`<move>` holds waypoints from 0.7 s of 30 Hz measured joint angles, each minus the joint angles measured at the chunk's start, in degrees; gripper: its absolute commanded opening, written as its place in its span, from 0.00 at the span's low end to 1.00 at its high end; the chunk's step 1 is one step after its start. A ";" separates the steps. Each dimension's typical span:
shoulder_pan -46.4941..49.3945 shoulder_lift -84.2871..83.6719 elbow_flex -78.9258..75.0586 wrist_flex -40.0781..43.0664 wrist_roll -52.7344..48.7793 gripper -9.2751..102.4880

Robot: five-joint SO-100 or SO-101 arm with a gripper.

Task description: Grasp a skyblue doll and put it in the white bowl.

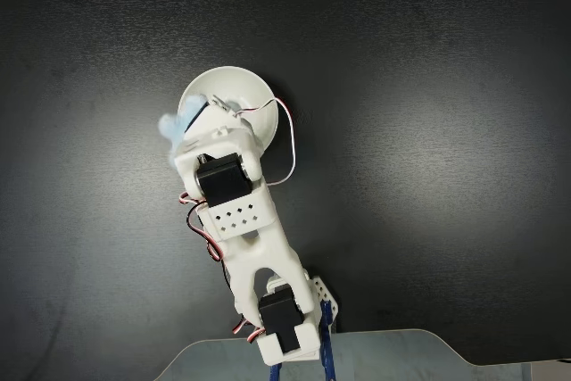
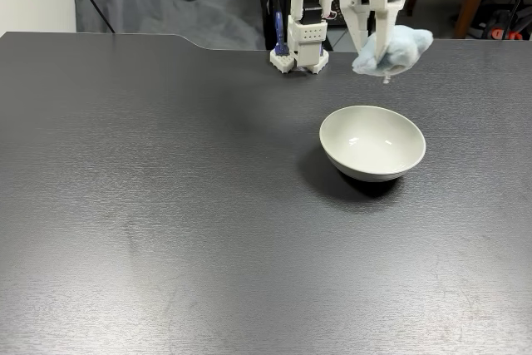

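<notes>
- Table (image 2: pixel 166 205) — dark, matte, finely textured; in both fixed views it carries everything else, and a pale cut-out edge runs along the side where the arm's base stands
- Arm (image 1: pixel 254 220) — white printed links with 2 black servo blocks seen from above and red-white wires looping off its side; from the front its base (image 2: pixel 301 43) stands on the far table edge, well apart from the bowl
- Bowl (image 2: pixel 372 143) — round, glossy white, upright on the table and casting a dark shadow beneath; from above its rim (image 1: pixel 259 86) peeks out past the arm's wrist, which covers much of it
- Gripper (image 2: pixel 378 57) — clenched on the doll, fingers pointing down, raised in the air above and behind the bowl in the front view
- Doll (image 2: pixel 397 47) — fluffy pale-blue plush, pinched in the jaws, bulging out to the right of the fingers, clear of the bowl and not touching it; from above a blue tuft (image 1: pixel 176 125) pokes out at the bowl's left rim
- A tiny metal bit hangs under the doll in the front view — too small to make out
</notes>
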 measured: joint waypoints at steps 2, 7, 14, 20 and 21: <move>0.00 0.00 1.49 -2.72 0.00 0.07; 0.00 -0.09 5.89 -5.71 0.00 0.07; 0.09 -4.75 6.06 -6.33 0.00 0.07; 0.09 -7.21 6.06 -9.40 0.00 0.07; 0.09 -7.29 6.06 -9.84 0.00 0.07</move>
